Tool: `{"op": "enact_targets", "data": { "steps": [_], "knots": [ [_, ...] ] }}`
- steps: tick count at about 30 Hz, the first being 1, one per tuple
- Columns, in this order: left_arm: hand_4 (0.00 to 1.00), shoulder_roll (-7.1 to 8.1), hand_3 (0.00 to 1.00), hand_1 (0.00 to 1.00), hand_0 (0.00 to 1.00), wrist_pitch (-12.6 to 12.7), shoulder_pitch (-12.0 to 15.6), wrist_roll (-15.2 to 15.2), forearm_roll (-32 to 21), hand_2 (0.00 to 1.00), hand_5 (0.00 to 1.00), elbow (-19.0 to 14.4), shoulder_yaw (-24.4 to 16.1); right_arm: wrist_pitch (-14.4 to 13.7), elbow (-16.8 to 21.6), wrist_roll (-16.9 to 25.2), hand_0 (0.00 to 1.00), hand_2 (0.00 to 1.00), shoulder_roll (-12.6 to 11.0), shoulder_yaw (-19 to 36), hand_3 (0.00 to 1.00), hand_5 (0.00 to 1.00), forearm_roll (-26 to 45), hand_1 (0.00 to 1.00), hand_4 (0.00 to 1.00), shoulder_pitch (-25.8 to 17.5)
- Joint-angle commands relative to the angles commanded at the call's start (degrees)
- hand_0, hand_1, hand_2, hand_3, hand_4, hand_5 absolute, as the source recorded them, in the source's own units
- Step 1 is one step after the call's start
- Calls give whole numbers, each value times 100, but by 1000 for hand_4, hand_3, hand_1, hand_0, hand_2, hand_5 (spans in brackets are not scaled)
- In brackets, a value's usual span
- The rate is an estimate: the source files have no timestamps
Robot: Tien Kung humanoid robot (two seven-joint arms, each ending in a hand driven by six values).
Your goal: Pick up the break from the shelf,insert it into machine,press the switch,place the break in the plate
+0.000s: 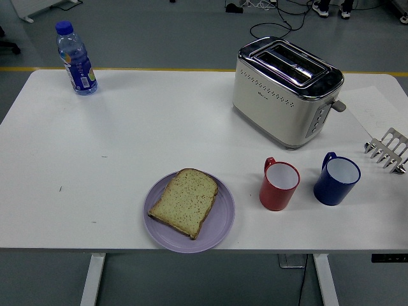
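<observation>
Neither robot hand is in frame, so I can't tell how the fingers stand.

Bread slice (185,203) lies flat on the lilac plate (223,220), lower centre of the frame, near the table's (159,127) front edge. Slice sits inside the rim, crust corner pointing toward the bottom.

Toaster (287,92) is upper right of centre, cream body with chrome top, both slots showing nothing sticking out. Its lever (338,105) is on the right-hand end.

Red mug (279,185) stands just right of the plate, apart from it. Blue mug (336,179) is to the right of the red one, not touching. Both upright, handles toward the top of the frame.

Metal toast rack (387,150) is at the right edge, partly cut off, slots bare.

Water bottle (76,58) with blue cap stands upright, upper left, well apart from everything else.
</observation>
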Motion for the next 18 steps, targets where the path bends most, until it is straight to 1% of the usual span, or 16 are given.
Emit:
{"op": "enact_targets", "data": {
  "steps": [5,18],
  "knots": [
    [538,0,728,505,420,-2,-10,4,-4,607,998,0,7,17,-89,-6,681,653,11,51,605,242,42,617,456,5],
    [537,0,727,504,420,1,-28,8,-1,607,998,0,9,22,-106,10,682,653,27,71,605,235,88,616,451,30]
  ]
}}
